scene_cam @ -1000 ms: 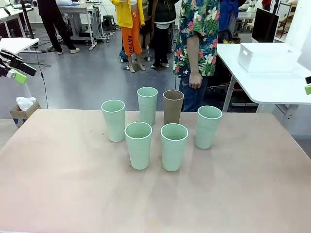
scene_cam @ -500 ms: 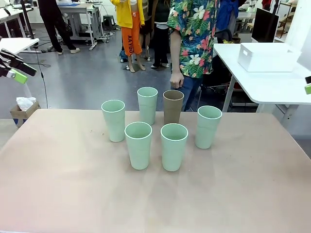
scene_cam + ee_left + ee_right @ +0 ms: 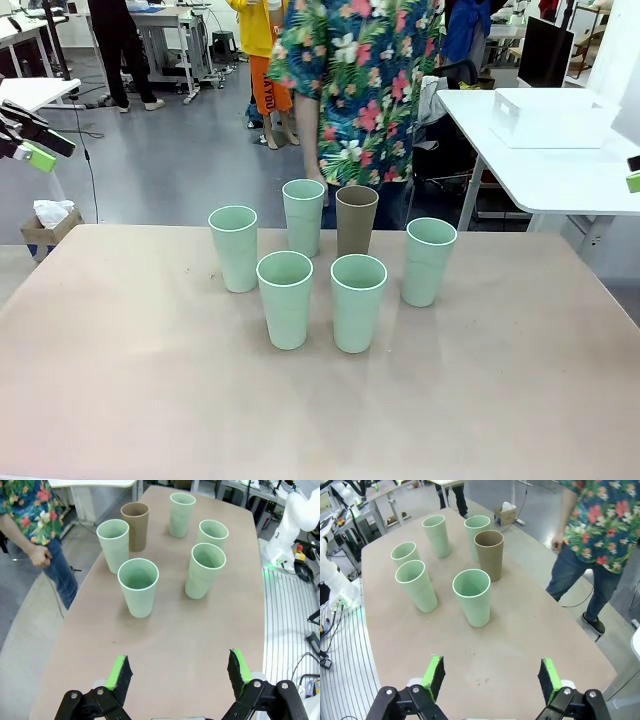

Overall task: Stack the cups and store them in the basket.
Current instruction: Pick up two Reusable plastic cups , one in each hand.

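Six cups stand upright in a cluster mid-table. Five are mint green [image 3: 285, 298] [image 3: 358, 302] [image 3: 233, 248] [image 3: 303, 216] [image 3: 428, 260] and one is brown [image 3: 357, 220] in the back row. The basket [image 3: 552, 117], a white bin, sits on a separate white table at the far right. My left gripper [image 3: 178, 667] is open and empty, held high off the table's left end, with the nearest mint cup [image 3: 138, 586] well ahead of it. My right gripper [image 3: 491, 670] is also open and empty off the right end, facing a mint cup [image 3: 471, 596] and the brown cup [image 3: 489, 554].
A person in a floral shirt [image 3: 360, 90] stands at the far edge of the table, right behind the back cups, one hand [image 3: 318, 186] hanging near them. Bare tabletop [image 3: 150, 380] surrounds the cluster. Other people and tables stand farther back.
The person in the floral shirt has walked from the right to just behind the back cups. The cups and both arms have not moved.
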You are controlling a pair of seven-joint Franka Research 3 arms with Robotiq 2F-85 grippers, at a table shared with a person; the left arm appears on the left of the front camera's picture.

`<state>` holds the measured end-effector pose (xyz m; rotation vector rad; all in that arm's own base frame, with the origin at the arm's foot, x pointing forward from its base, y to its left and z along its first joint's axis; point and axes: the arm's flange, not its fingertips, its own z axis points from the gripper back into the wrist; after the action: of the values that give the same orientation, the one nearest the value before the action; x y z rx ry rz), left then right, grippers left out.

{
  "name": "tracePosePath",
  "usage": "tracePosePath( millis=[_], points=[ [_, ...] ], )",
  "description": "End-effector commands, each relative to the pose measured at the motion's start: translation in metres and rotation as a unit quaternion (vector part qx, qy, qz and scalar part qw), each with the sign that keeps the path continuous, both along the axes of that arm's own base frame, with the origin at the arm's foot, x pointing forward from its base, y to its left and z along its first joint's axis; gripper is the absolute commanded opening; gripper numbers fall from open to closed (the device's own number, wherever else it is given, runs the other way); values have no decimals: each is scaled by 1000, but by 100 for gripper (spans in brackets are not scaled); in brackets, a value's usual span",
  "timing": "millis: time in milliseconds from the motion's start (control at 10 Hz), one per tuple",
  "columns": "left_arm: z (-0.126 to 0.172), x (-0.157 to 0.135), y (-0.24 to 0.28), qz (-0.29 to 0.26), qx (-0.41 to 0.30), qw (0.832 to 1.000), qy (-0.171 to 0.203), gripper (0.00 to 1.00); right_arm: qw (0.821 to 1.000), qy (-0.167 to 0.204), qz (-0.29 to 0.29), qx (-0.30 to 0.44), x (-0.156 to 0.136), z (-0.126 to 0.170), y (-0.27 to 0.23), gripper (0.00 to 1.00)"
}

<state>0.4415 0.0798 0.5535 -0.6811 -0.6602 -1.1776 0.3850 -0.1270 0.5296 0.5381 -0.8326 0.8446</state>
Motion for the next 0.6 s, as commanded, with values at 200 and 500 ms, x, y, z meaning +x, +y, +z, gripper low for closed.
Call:
tracePosePath(
  millis=[200,500],
  points=[
    [1,0,-1,-5,-4,1000,-3,100,1000,-14,8,5,3,0,-1,100],
    [1,0,-1,-5,-4,1000,-3,100,1000,-14,8,5,3,0,-1,100]
  ],
)
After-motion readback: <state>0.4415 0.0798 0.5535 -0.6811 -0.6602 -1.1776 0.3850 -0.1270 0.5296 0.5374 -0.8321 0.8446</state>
